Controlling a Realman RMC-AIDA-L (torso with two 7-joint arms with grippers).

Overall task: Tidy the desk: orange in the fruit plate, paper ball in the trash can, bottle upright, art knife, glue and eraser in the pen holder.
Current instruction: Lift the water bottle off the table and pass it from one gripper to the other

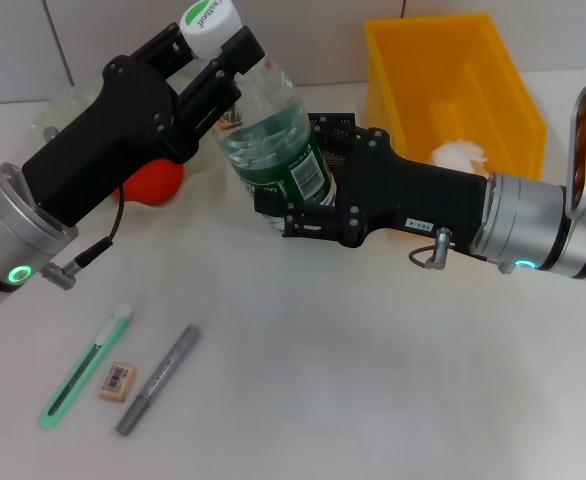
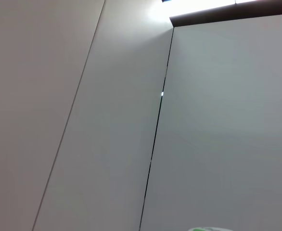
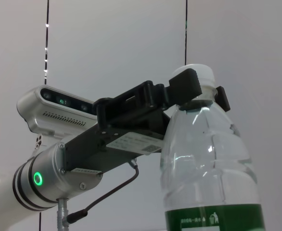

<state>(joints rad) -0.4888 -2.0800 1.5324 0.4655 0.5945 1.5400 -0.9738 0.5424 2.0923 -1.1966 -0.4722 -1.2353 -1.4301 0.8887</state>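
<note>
A clear water bottle with a green label and white cap is held nearly upright, leaning a little left, above the middle back of the desk. My left gripper is shut on its neck just under the cap, also seen in the right wrist view. My right gripper grips the bottle's lower body. The orange lies behind my left arm on the pale fruit plate. The paper ball sits in the yellow trash can. The green art knife, eraser and grey glue stick lie front left.
A black mesh pen holder stands behind my right gripper, mostly hidden. The left wrist view shows only wall panels and a sliver of the cap.
</note>
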